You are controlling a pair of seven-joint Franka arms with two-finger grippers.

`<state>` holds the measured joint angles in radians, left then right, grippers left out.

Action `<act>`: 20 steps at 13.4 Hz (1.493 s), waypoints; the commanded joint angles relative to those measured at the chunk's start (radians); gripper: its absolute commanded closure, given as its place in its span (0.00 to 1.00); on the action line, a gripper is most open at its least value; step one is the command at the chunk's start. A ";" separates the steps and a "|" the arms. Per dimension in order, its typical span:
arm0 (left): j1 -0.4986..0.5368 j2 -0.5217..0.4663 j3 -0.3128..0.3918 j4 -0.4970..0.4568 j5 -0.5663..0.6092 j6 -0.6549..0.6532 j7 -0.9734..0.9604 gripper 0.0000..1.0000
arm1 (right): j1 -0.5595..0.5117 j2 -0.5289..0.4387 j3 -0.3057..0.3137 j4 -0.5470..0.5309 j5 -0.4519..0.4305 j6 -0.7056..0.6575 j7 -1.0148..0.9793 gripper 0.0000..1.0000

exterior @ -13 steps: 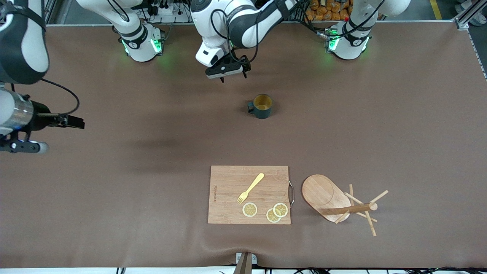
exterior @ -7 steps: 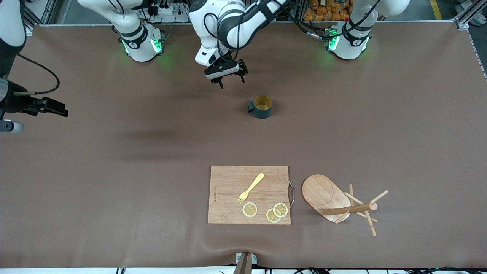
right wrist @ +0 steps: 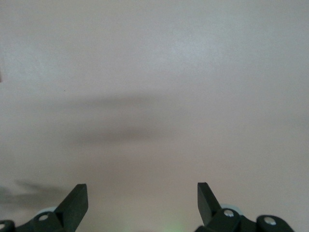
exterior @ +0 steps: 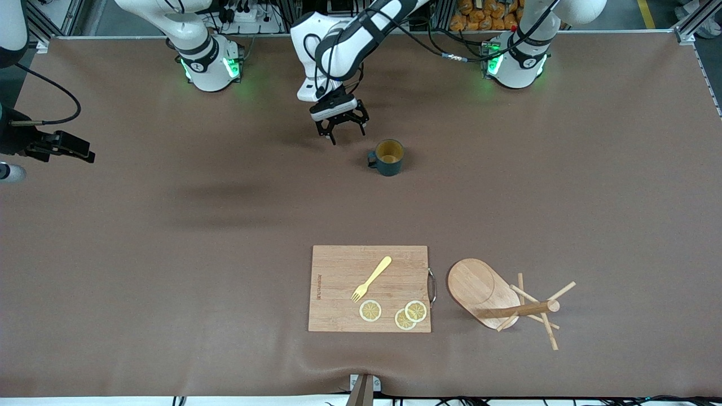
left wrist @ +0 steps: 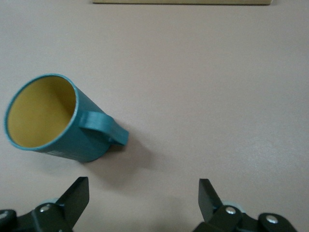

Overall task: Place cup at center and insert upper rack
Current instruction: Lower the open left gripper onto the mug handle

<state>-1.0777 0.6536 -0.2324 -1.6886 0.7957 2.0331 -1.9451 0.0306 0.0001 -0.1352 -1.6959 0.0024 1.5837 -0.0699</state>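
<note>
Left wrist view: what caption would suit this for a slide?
The left claw, open and empty, hangs over the table beside the upright teal cup, whose handle faces it.

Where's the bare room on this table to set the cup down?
Bare brown tabletop runs between the cup and the cutting board, and toward the right arm's end. It is crowded where the cutting board meets the upright mug tree.

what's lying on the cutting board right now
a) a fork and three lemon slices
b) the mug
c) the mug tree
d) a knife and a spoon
a: the cutting board carries a yellow fork and three lemon slices, while the mug stands on the table away from it and the mug tree stands beside it.
</note>
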 commanded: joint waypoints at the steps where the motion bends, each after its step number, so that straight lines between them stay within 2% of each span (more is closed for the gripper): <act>1: -0.017 0.021 0.005 -0.006 0.100 0.006 -0.111 0.00 | -0.017 -0.014 0.016 -0.021 -0.016 0.013 -0.018 0.00; 5: -0.045 0.053 0.008 -0.003 0.282 -0.092 -0.296 0.00 | -0.015 -0.012 0.017 -0.019 -0.018 0.021 -0.019 0.00; 8: -0.056 0.069 0.007 0.003 0.316 -0.192 -0.334 0.00 | -0.012 -0.012 0.019 0.031 -0.031 0.018 -0.016 0.00; 11: -0.094 0.127 0.012 0.007 0.341 -0.220 -0.385 0.00 | -0.055 -0.014 0.014 0.099 -0.027 0.019 -0.025 0.00; 14: -0.102 0.167 0.016 0.010 0.428 -0.243 -0.425 0.00 | -0.021 -0.008 0.028 0.105 -0.065 0.042 -0.033 0.00; 16: -0.102 0.181 0.016 0.012 0.471 -0.257 -0.425 0.00 | -0.029 0.001 0.025 0.145 -0.039 0.061 -0.022 0.00; 20: -0.099 0.201 0.019 0.014 0.572 -0.260 -0.457 0.00 | 0.022 -0.003 0.028 0.162 -0.044 0.048 -0.019 0.00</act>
<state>-1.1701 0.8345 -0.2175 -1.6950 1.3134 1.7964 -2.3685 0.0326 -0.0062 -0.1062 -1.5600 -0.0278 1.6459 -0.0955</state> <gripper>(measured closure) 0.000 0.000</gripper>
